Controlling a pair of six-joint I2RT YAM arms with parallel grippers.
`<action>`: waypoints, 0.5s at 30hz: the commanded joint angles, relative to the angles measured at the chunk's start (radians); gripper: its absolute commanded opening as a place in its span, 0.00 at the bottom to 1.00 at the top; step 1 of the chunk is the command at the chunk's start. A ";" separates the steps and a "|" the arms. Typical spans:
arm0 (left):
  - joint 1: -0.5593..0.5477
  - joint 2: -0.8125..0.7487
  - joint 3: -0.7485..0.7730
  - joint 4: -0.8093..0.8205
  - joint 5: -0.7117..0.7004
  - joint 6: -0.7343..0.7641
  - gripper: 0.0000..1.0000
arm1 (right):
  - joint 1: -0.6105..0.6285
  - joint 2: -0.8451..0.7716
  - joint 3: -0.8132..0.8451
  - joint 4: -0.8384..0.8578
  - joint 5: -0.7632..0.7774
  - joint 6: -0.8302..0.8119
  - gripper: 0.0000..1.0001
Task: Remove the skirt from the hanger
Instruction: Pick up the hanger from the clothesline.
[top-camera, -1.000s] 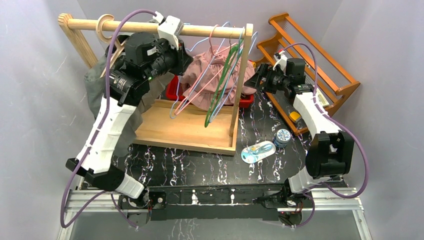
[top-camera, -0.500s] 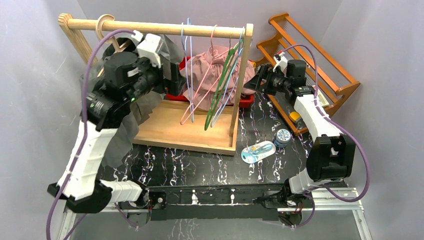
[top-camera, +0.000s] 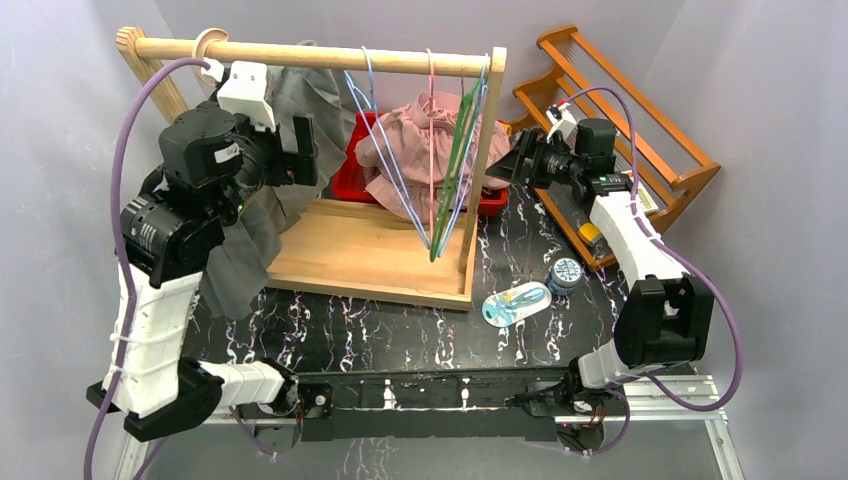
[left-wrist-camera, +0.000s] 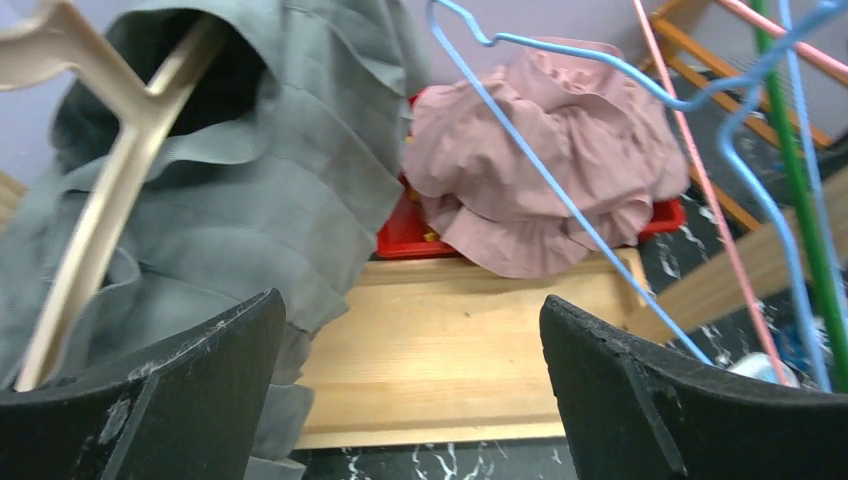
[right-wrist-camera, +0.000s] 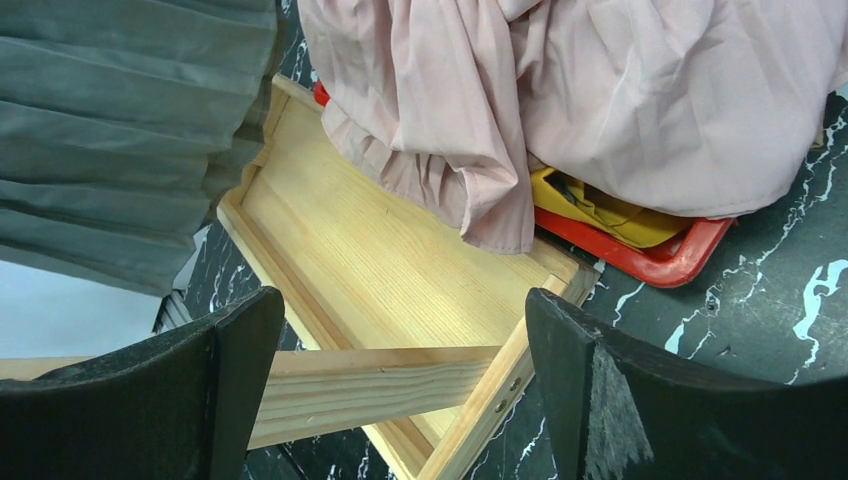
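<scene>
A grey pleated skirt (top-camera: 238, 262) hangs on a pale wooden hanger (top-camera: 211, 46) at the left end of the rack's rail (top-camera: 400, 60). My left gripper (top-camera: 306, 150) is open in front of the skirt and holds nothing. In the left wrist view the skirt (left-wrist-camera: 290, 190) and hanger (left-wrist-camera: 110, 170) sit up and to the left of that gripper (left-wrist-camera: 412, 400), whose jaws stand wide over the wooden base. My right gripper (top-camera: 510, 165) is open beside the rack's right post; in its wrist view it (right-wrist-camera: 400, 390) is empty above the post and base.
A pink garment (top-camera: 420, 140) lies heaped in a red bin (top-camera: 345, 178) behind the rack base (top-camera: 370, 250). Blue, pink and green wire hangers (top-camera: 432, 150) hang on the rail. A wooden shoe rack (top-camera: 640, 120), a round tin (top-camera: 565, 273) and a plastic packet (top-camera: 515, 303) lie to the right.
My left gripper has opened and its arm has drawn back to the left, away from the rail. The wire hangers have swung but do not all hang straight. The right arm has barely moved.
</scene>
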 joint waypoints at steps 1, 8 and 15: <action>0.000 0.049 0.057 0.019 -0.175 0.077 0.98 | -0.004 -0.045 -0.007 0.061 -0.055 0.010 0.98; 0.001 0.136 0.143 0.111 -0.308 0.246 0.98 | -0.005 -0.067 -0.035 0.090 -0.081 0.032 0.98; 0.064 0.171 0.132 0.201 -0.345 0.391 0.98 | -0.004 -0.070 -0.032 0.093 -0.095 0.040 0.98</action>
